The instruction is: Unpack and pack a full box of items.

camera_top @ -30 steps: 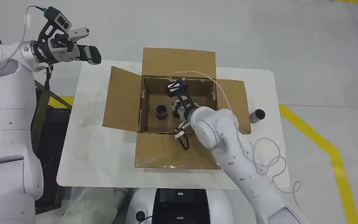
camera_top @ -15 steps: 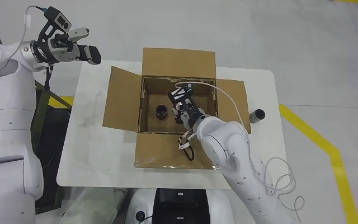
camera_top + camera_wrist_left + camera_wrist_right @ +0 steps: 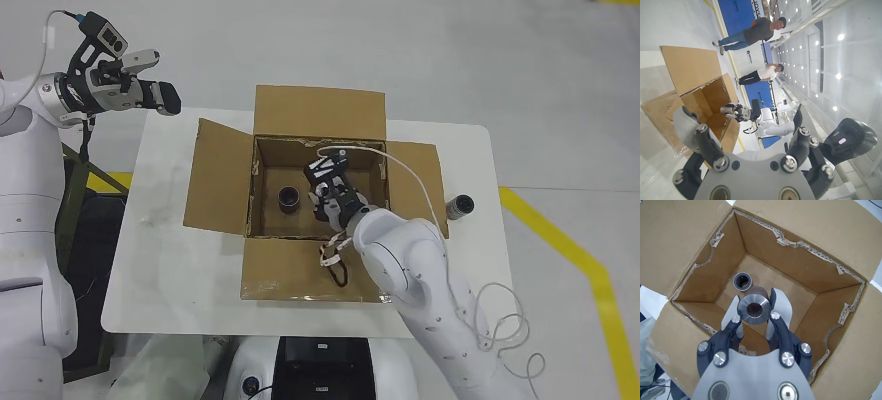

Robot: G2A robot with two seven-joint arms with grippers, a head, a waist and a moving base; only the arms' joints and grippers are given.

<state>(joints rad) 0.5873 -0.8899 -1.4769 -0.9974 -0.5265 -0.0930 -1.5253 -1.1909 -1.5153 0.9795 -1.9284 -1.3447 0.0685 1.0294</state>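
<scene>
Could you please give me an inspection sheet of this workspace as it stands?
Surface: white table, carrying an open cardboard box.
Job's things: dark sleeve upright on the box floor; metal cylinder held over the box's interior; another cylinder on the table beside a flap.
Clutter: torn cardboard scraps along the box rim.
Pincers: right pincer shut on the metal cylinder; left pincer open, raised beyond the table's far corner.
Cables: white cable arcs over the box from the right wrist.
Surroundings: yellow floor line.

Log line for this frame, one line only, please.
right gripper shut on metal cylinder over open box | black cylinder upright on box floor | left gripper open, empty | loose cylinder on table
</scene>
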